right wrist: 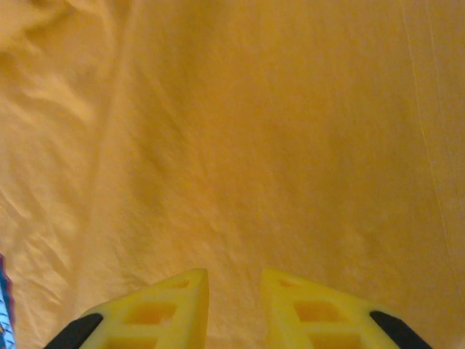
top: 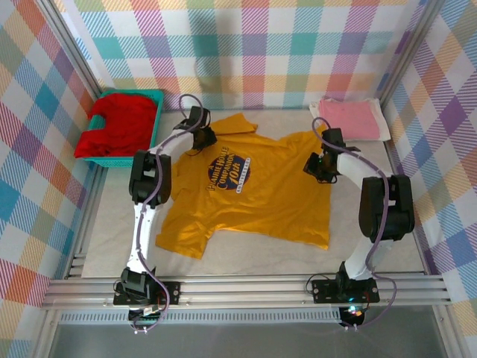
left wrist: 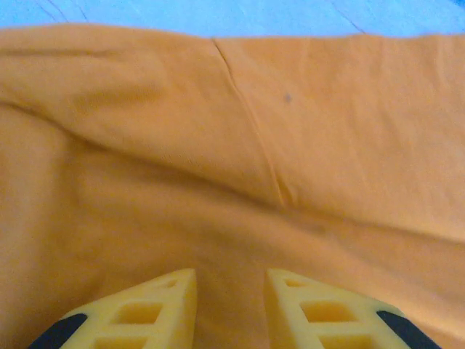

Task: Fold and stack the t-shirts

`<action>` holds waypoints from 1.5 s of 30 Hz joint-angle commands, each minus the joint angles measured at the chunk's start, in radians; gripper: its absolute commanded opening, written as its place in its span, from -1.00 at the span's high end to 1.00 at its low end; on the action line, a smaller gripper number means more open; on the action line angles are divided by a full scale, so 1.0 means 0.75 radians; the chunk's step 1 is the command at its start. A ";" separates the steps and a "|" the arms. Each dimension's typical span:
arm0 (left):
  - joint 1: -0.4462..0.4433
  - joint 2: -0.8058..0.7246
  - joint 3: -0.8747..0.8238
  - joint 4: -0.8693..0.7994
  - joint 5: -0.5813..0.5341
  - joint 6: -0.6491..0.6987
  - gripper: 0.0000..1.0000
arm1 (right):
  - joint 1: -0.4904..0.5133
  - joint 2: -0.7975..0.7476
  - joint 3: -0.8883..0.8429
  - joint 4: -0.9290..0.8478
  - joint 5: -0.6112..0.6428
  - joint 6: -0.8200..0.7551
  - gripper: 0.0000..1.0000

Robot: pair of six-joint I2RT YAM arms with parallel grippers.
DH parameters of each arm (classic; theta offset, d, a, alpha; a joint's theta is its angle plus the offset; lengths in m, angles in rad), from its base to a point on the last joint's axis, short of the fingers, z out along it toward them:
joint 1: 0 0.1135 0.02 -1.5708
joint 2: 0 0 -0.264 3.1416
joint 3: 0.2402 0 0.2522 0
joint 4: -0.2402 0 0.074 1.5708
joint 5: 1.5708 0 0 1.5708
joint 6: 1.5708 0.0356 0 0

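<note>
yellow t-shirt flat | left end effector over shoulder: parted, empty | right end effector over hem: parted, empty

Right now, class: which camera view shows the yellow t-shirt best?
Top external: the yellow t-shirt lies spread out, its outline and dark chest print visible. Left wrist shows wrinkled cloth with a seam; right wrist, plain cloth.
</note>
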 commanded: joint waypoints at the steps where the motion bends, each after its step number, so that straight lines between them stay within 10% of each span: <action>1: 0.051 0.066 0.007 -0.078 0.013 -0.102 0.41 | 0.013 0.129 0.130 -0.029 0.066 -0.034 0.50; 16: 0.215 -0.066 -0.224 0.020 -0.004 -0.166 0.51 | 0.054 0.883 1.104 -0.393 0.062 -0.052 0.50; 24: 0.200 -0.228 -0.105 -0.099 -0.010 -0.079 0.17 | 0.064 1.088 1.687 -0.663 -0.093 -0.052 0.48; 30: 0.112 -0.897 -0.688 -0.015 -0.097 -0.067 -0.15 | 0.101 0.441 1.032 -0.421 -0.166 -0.082 0.26; 38: 0.059 -1.690 -1.521 -0.454 -0.262 -0.264 -0.28 | 0.171 -0.508 -0.310 0.199 -0.142 -0.092 0.00; 45: 0.239 -2.122 -1.927 -0.601 -0.085 -0.566 -0.22 | 0.189 -0.745 -0.691 0.166 -0.046 -0.149 -0.05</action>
